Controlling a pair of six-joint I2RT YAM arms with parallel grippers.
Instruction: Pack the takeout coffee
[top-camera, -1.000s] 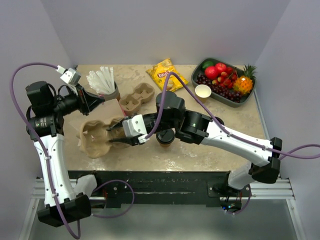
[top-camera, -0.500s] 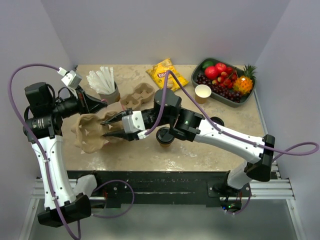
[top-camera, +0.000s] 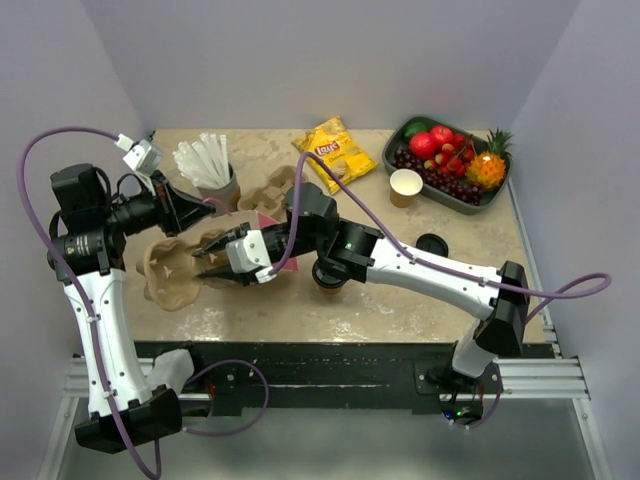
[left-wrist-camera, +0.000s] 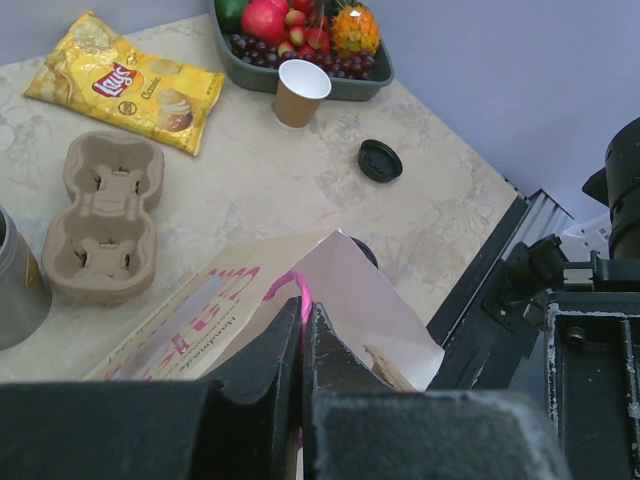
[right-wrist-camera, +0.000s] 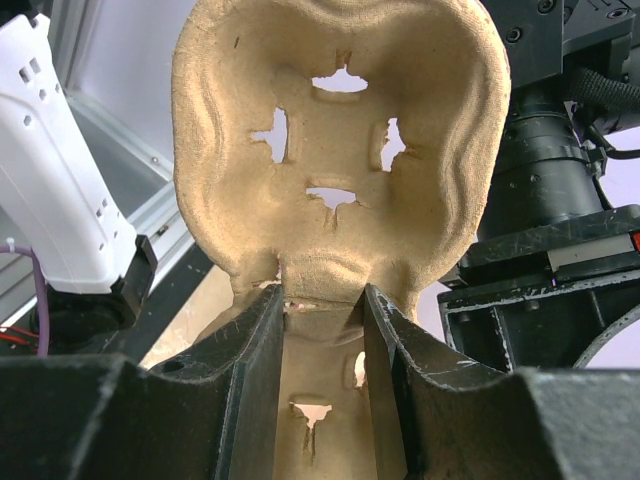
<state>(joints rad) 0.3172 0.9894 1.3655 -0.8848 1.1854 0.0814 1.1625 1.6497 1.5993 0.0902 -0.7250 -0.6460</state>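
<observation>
Right hand (top-camera: 208, 261) w/ pulp carrier (top-camera: 165, 277); its arm (top-camera: 420, 268) partly covers takeout coffee (top-camera: 330, 281).

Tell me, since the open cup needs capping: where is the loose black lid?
Top view: the loose black lid lies flat on the table's right side, between the open paper cup and the right arm's forearm.

Tan pulp carrier (right-wrist-camera: 330, 150), yellow chip bag (left-wrist-camera: 125, 85), pink-printed paper bag (left-wrist-camera: 345, 295), black-lidded tan takeout coffee (top-camera: 329, 279).
</observation>
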